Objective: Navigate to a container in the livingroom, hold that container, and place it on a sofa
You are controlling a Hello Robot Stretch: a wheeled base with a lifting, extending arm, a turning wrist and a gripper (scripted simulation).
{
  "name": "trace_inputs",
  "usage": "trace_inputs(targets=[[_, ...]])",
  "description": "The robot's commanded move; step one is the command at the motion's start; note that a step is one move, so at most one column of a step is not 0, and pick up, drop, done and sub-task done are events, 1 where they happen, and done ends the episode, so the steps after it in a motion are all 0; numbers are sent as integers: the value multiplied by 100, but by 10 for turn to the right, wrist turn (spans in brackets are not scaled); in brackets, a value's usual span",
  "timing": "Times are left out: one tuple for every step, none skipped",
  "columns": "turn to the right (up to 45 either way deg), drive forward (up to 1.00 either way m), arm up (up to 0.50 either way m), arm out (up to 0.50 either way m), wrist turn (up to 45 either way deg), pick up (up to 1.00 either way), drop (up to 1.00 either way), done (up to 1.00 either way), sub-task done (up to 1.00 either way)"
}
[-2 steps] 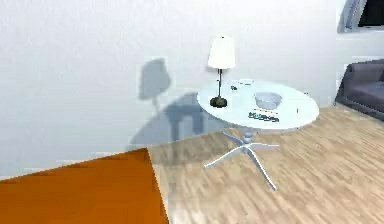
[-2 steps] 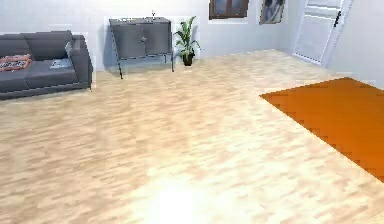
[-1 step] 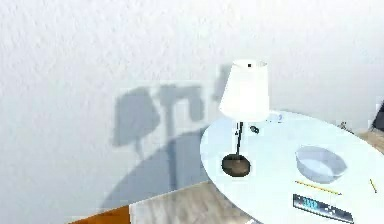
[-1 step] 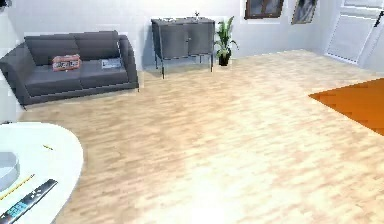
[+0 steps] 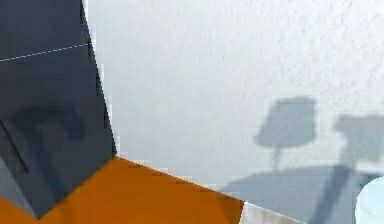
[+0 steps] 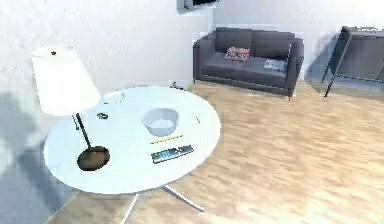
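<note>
A shallow white bowl (image 6: 160, 122) is seen on the glossy round counter (image 6: 125, 142), a grey cushioned sofa (image 6: 248, 68) beyond; the jaws' state cannot be told.

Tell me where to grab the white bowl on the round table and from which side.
Take the bowl by its rim from above, probably: it sits upright, mouth up, and looks wide. Choose the arm side view's right side, clear of the lamp.
</note>
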Motion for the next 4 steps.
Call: trace_inputs(targets=[[450, 0, 0, 0, 0, 0, 0, 0, 0], [450, 0, 0, 0, 0, 0, 0, 0, 0], [270, 0, 0, 0, 0, 0, 0, 0, 0], [0, 55, 0, 0, 0, 0, 0, 0, 0]])
